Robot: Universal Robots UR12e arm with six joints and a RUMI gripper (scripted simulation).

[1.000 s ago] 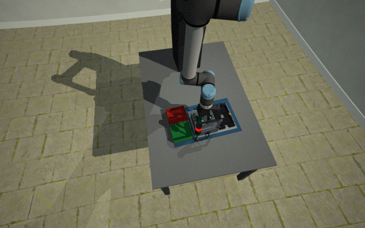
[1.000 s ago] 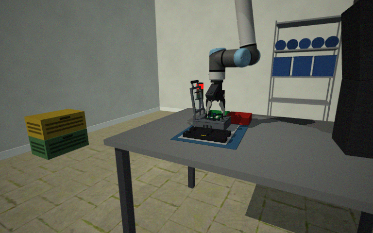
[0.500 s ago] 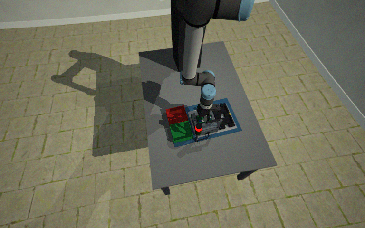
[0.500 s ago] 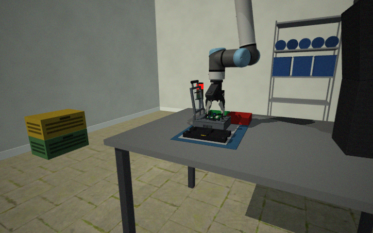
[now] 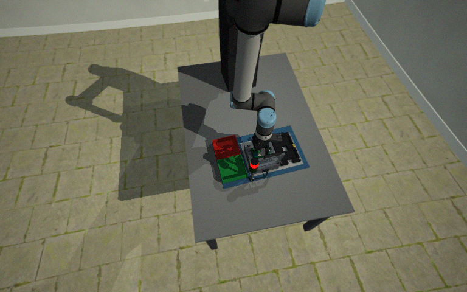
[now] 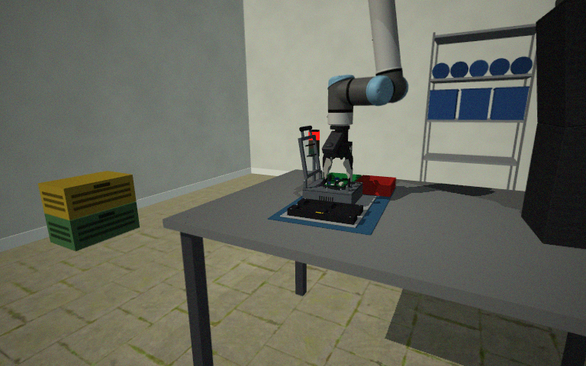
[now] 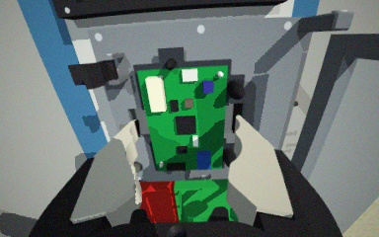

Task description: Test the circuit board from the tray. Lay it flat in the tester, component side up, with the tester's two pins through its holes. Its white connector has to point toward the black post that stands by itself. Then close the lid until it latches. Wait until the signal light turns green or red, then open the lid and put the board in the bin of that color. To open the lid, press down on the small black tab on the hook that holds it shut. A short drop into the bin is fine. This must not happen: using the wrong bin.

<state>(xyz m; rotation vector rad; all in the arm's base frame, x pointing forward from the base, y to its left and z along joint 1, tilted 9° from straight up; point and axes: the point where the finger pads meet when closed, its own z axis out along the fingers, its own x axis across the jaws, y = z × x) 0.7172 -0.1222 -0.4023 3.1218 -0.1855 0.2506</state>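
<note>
One board (image 5: 255, 151) (image 6: 333, 183) (image 7: 186, 118) in tester (image 5: 273, 164) (image 6: 331, 194) (image 7: 201, 41), its lid (image 5: 268, 160) (image 6: 304, 157) (image 7: 323, 94) up, light (image 5: 253, 164) (image 6: 314, 135) red; gripper (image 5: 262, 151) (image 6: 339, 174) (image 7: 186, 118) fingers apart above tester; transfer to red bin (image 5: 225, 146) (image 6: 378, 185) (image 7: 158, 199) beside it remains.

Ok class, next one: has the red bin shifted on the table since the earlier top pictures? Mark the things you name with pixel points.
No. The red bin (image 5: 225, 147) (image 6: 378, 186) (image 7: 158, 201) keeps its place against the table's (image 5: 275, 199) (image 6: 432, 232) edges in the top view.
</note>
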